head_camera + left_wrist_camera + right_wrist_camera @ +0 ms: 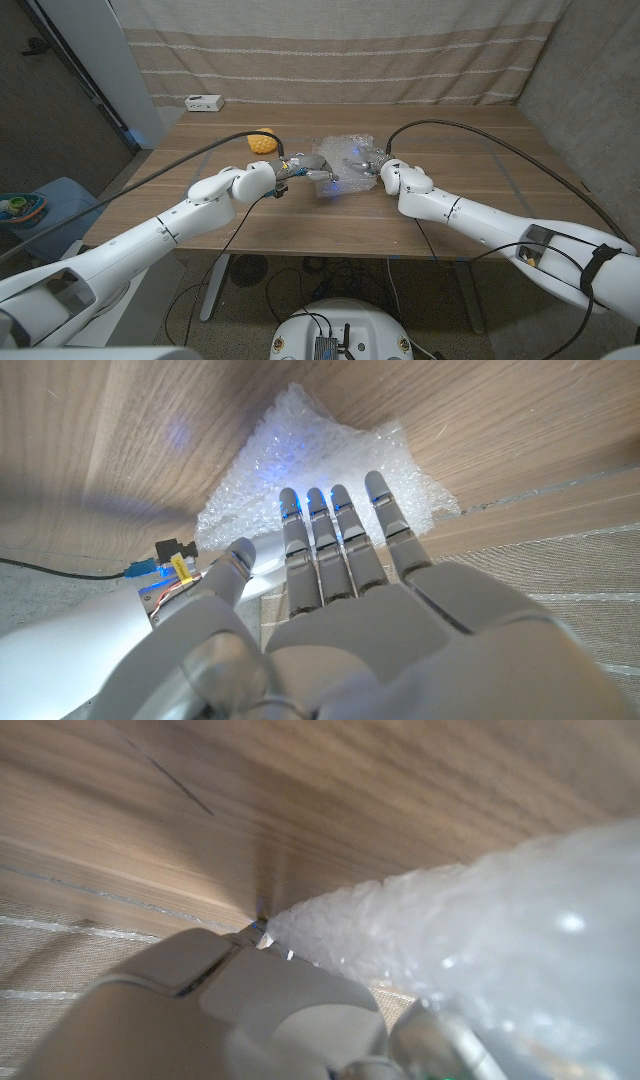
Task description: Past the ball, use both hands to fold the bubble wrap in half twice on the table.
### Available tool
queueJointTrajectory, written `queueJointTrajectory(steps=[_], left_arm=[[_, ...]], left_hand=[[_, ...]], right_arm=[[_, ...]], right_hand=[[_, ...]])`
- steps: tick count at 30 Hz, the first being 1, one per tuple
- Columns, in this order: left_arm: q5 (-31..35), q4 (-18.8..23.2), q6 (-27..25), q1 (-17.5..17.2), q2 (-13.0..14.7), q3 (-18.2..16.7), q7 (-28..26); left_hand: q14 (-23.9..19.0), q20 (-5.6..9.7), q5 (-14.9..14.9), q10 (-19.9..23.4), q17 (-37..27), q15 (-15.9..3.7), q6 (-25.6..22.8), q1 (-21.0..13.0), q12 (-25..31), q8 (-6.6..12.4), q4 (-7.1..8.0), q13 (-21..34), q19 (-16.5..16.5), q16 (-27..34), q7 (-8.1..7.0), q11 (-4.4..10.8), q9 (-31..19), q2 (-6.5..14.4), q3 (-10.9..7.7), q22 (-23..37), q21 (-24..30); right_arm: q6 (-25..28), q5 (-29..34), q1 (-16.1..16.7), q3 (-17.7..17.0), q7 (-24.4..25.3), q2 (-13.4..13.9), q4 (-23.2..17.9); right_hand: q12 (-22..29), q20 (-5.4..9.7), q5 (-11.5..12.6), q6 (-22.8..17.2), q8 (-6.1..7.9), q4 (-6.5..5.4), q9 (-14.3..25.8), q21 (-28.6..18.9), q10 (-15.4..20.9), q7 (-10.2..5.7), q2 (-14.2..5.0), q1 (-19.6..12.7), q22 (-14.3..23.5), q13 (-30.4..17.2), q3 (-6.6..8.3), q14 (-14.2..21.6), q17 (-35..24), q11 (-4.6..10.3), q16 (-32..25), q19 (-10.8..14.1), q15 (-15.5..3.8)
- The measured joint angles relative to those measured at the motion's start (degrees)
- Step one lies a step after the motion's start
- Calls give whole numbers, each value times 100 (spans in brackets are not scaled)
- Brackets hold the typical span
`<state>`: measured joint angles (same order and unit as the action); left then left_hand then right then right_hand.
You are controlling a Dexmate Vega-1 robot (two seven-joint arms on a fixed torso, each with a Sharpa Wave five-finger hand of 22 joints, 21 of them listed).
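No text, label, brand, number or sign can be read in any view — the small white box [203,101] at the far left corner of the wooden desk [470,205] shows dark marks on its face, too small to make out.

In the head view, the bubble wrap [345,160] is partly covered by both hands, and its fold state cannot be determined. The right hand [368,165] is open there. In the right wrist view, the right hand [230,1010] is blurred and cut off by the picture edge. The left hand [340,550] hides part of the wrap's left side.
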<state>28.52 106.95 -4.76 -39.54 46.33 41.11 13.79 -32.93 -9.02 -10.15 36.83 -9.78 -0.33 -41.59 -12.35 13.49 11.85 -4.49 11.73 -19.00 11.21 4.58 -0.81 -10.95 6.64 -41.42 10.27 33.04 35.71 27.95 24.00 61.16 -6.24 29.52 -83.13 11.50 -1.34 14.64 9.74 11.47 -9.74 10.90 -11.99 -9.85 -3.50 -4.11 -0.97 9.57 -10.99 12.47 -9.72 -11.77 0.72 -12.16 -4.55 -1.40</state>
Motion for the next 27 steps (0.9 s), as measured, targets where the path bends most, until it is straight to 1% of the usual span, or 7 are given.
queueJointTrajectory(steps=[3, 8, 12, 16, 18, 20, 27], left_arm=[[8, 36, -1, -28, 9, -12, -10], [24, 82, -42, -66, 24, -37, -45], [27, 123, -61, -102, 36, -64, -79], [28, 158, -68, -156, 47, -113, -130], [21, 176, -70, -201, 49, -155, -255], [15, 181, -70, -255, 45, -212, -283], [-369, 94, 97, -555, -67, -536, -1068]], left_hand=[[0, -18, 0, 0, 0, 0, 0, 0, -45, 0, 0, 0, 18, 0, 0, 0, -13, 0, 0, 0, -22], [0, -62, 0, 0, 0, 0, 0, 0, -45, -20, 0, 0, 61, 0, 0, 0, -13, 0, 0, 0, -23], [0, -92, 0, 0, 0, 0, 0, 0, -45, -20, 0, 0, 92, -22, 0, 0, -13, 0, 0, -1, -66], [0, -143, 0, -11, 0, 0, 0, 30, -45, -20, 0, 0, 142, -22, 0, -11, -13, -30, 0, -1, -67], [0, -151, 0, -19, 0, 0, 0, 30, -79, -28, 0, 0, 151, -22, 0, -18, -13, -30, 0, -1, -110], [0, -139, 0, -48, -6, 0, 16, 30, -95, -60, -15, 0, 163, -22, 7, -42, -12, -30, -15, -1, -110], [245, -237, 0, -502, -51, 121, 663, 46, -246, -205, -68, 1, 338, -42, -137, -22, 3, -14, -24, 28, -238]], right_arm=[[-178, 20, 74, -48, 387, 34, -65], [-535, 23, 438, -327, 993, 154, -286], [-898, 20, 681, -572, 1614, 208, -394], [-1174, -12, 827, -730, 2062, 232, -483], [-1303, -42, 1004, -926, 2260, 265, -590], [-1436, -87, 1110, -1052, 2435, 284, -667], [-1843, -327, 1415, -1438, 2816, 330, -861]], right_hand=[[43, -97, 0, -77, 42, 85, -25, -93, 0, -43, -65, -126, 15, 7, 86, 10, 45, 0, -36, 325, 10], [84, -70, 0, -341, 85, 192, -25, -175, 1, -132, -145, -339, 37, 7, 240, 33, 60, 0, -111, 712, 29], [131, -68, -19, -558, 86, 268, -25, -175, 153, -181, -216, -472, 28, 7, 390, 315, 86, 39, -164, 973, 18], [141, -71, -40, -685, 130, 311, -24, -200, 268, -200, -234, -535, 28, 7, 441, 423, 86, 47, -164, 1051, 24], [165, -79, -46, -761, 130, 341, -24, -200, 364, -225, -277, -578, 29, 7, 471, 503, 86, 46, -185, 1103, 29], [186, -81, -67, -812, 130, 319, -24, -200, 402, -214, -254, -601, 29, 7, 494, 514, 86, 50, -186, 1122, 16], [186, -74, -90, -946, 174, 366, -24, -200, 488, -205, -291, -636, 38, 6, 542, 557, 81, 31, -186, 1192, 42]])
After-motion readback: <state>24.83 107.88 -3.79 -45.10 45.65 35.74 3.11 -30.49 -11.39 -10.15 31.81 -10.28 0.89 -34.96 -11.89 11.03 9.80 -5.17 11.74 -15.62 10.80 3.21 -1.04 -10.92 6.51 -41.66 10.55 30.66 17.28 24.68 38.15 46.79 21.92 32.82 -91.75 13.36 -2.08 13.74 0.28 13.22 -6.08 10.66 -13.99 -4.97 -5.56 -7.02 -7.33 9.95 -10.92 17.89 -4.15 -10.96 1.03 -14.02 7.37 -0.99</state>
